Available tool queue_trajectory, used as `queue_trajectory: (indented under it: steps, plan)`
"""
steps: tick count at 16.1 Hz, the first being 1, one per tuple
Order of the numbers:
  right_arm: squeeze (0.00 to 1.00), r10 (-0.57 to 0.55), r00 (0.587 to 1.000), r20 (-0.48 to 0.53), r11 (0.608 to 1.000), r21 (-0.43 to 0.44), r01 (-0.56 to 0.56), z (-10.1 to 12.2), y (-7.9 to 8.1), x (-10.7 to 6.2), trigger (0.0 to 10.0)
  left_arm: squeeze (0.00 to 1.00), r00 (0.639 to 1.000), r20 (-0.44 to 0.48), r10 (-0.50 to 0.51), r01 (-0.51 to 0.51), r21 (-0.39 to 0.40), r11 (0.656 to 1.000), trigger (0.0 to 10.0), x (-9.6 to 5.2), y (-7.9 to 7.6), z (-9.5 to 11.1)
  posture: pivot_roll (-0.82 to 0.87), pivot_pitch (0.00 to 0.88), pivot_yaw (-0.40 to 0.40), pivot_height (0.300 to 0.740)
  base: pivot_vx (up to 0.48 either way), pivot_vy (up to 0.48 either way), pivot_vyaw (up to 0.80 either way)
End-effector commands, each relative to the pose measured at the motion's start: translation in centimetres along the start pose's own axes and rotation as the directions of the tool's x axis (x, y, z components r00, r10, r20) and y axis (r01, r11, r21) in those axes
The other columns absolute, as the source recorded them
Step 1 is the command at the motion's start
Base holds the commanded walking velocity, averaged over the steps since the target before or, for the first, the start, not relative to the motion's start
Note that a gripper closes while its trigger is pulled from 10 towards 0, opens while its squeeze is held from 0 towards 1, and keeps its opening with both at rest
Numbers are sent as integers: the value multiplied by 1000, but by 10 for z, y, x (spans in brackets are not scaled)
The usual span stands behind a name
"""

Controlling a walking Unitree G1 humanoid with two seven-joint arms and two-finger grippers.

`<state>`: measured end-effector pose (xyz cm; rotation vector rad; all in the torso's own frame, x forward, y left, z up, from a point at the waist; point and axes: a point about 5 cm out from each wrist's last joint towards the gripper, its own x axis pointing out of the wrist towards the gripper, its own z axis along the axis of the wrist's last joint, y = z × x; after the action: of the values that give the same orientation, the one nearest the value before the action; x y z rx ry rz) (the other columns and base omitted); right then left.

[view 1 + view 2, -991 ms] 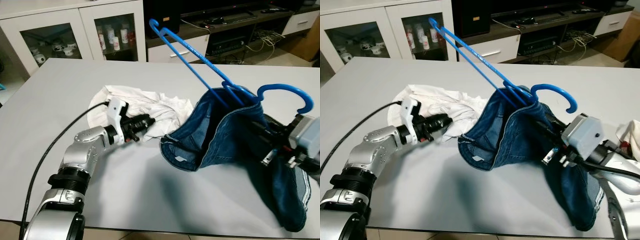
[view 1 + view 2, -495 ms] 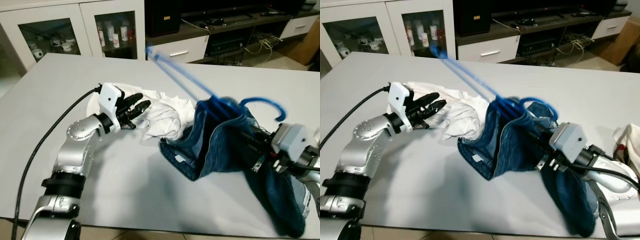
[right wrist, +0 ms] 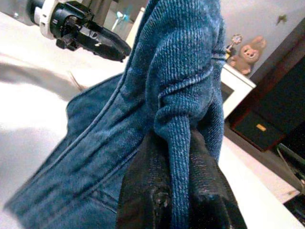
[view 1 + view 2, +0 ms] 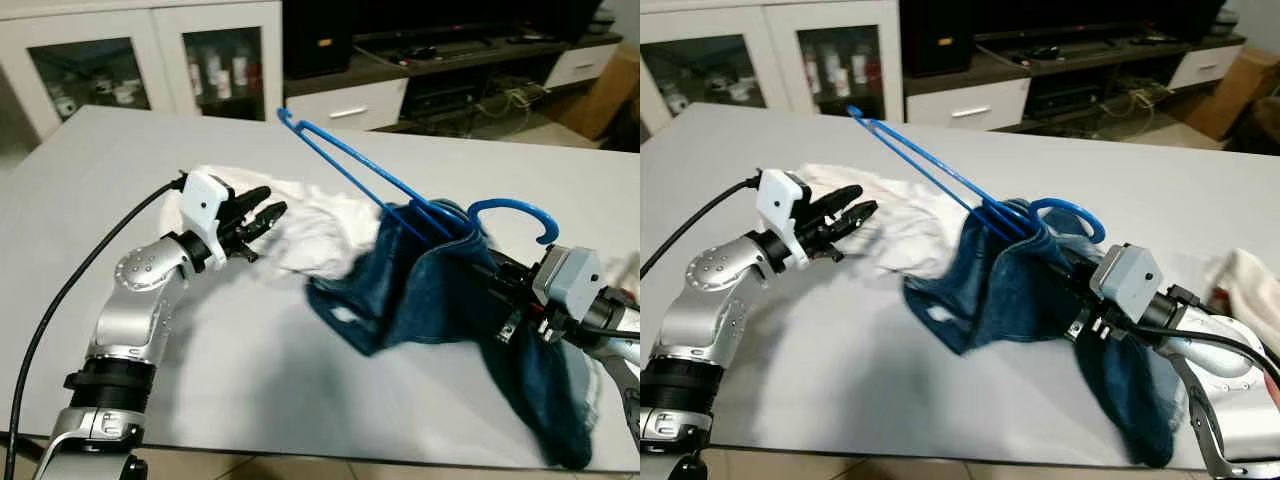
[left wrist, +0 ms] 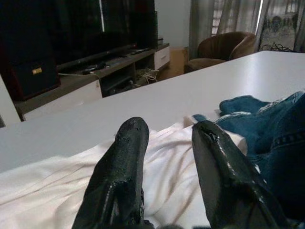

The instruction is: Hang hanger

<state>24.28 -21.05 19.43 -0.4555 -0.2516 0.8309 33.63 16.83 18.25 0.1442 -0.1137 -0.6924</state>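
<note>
Left gripper (image 4: 262, 213) is up off the white cloth (image 4: 320, 232) since a second ago and now hovers above it with fingers parted, holding nothing. Mid-table, the blue hanger (image 4: 400, 200) with jeans (image 4: 450, 300) partly on it sits lower than before, right gripper (image 3: 178, 186) pinched on a denim fold. Hanger is only partly in the jeans and not hung, and I see no rail.
</note>
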Motion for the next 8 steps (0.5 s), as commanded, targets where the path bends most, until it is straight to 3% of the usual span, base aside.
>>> queue_trajectory:
  steps: [1, 4, 8]
  plan:
    - [0, -3, 1000, -5, 1000, -23, 2, 1, -4, -2, 0, 0, 1000, 6, -22, 22, 24, 999, 10000, 5, -6, 4, -25, 49, -39, 740, 0, -480, 0]
    - [0, -10, 1000, -7, 1000, -30, 9, 1, -6, -3, 0, 0, 1000, 2, -28, 28, 20, 999, 10000, 9, -8, 3, -34, 47, -38, 740, 0, -476, 0]
    - [0, -13, 1000, -9, 999, -34, 13, 1, -6, -3, 0, 0, 1000, 3, -22, 22, -8, 1000, 10000, 12, -9, 3, -35, 44, -39, 740, 0, 0, 0]
